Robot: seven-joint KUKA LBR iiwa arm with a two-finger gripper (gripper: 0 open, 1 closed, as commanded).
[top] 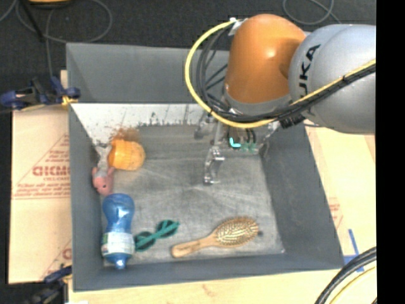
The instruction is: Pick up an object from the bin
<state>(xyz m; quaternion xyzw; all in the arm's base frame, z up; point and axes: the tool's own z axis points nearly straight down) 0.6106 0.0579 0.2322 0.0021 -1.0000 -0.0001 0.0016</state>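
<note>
Along the left wall of the bin [81, 220] sit three things in a loose column: a rounded orange toy [126, 155] at the back, a small pink figure [102, 181] just beside it, and a blue bottle [118, 230] lying towards the front corner. Touching the bottle's lower end is a pair of green glasses [156, 233], lying on the floor. Right of that lies a wooden hairbrush [218, 237], close along the front wall, its long axis running nearly left to right, with the handle to the left and the oval head slightly higher on the right.

The pincer [213, 167] hangs over bare floor near the middle of the bin, touching nothing and holding nothing; I cannot tell whether it is apart or together. Above it bulks the orange cover [262, 59] of the wrist, with the arm coming in from the right.

No pick has begun. The hairbrush looks like the nearest thing: it lies straight towards the front wall from the pincer, well apart, with the neck of the handle almost directly in line. A grasp there would probably want the pincer closing across the handle, at right angles to the long axis. The orange toy lies about as far off, to the left.
</note>
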